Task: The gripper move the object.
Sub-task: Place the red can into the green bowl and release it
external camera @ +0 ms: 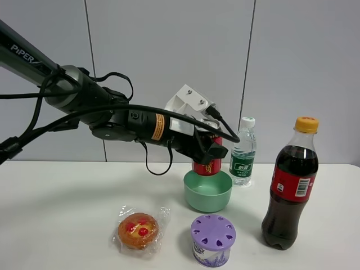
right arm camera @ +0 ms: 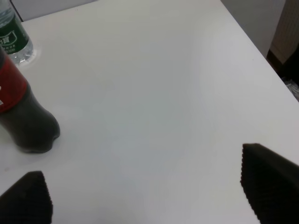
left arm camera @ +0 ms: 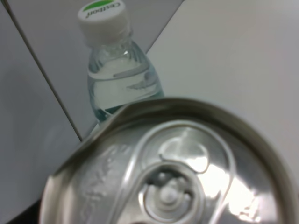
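**Exterior high.** The left gripper (external camera: 206, 146) reaches across the middle, its black fingers closed on the upper part of the red drink can (external camera: 207, 167). The can is upright. Its base is in view at about the height of the green bowl's rim, so you can tell it is held clear of the bowl floor. A water bottle (external camera: 243, 153) stands just behind the bowl, with a cola bottle (external camera: 289, 188) further right.

**Left wrist.** The can's silver lid (left arm camera: 177, 182) fills the view and looks unopened. No fingers show here.

**Right wrist.** The right gripper (right arm camera: 147, 189) hangs wide open over the white table (right arm camera: 154, 84), holding nothing.

**Handling (judgement).**
- If sealed, the can is probably full, so expect some weight.
- The wall is stiff but smooth, and it dents under a hard squeeze.
- Grip the side wall squarely, below the shoulder.
- Keep the can upright and mind the bowl rim.
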`<state>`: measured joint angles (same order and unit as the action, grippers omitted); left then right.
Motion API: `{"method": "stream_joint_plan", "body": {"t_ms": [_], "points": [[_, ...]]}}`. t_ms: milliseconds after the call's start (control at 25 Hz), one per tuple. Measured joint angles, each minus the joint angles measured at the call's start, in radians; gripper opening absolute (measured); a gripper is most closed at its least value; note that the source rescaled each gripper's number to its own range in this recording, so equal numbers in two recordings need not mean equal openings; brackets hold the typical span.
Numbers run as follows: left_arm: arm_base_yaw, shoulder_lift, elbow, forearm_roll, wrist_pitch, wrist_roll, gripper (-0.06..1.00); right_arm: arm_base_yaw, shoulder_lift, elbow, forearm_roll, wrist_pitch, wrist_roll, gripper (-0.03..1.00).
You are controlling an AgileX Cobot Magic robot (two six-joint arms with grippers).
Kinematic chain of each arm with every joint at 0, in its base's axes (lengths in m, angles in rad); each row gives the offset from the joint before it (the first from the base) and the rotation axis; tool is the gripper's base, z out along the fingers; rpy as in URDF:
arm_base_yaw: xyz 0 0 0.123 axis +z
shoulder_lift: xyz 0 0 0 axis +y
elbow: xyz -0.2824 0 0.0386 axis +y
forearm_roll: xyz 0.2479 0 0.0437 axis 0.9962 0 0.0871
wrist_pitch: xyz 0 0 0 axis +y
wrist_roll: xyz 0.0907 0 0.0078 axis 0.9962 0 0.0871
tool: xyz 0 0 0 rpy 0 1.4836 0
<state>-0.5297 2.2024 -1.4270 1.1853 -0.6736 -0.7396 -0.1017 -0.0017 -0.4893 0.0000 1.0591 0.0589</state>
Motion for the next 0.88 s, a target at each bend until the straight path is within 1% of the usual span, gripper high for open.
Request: {"method": "stream_joint_plan", "body": {"t_ms": [240, 880], "points": [[0.000, 0.049, -0.001, 0.000, 0.001, 0.000, 0.00, 0.000, 0.000, 0.000, 0.000, 0.000, 0.000, 1.00], [0.000, 0.085, -0.009, -0.002, 0.009, 0.020, 0.00, 0.000, 0.000, 0.000, 0.000, 0.000, 0.000, 1.00]]}}
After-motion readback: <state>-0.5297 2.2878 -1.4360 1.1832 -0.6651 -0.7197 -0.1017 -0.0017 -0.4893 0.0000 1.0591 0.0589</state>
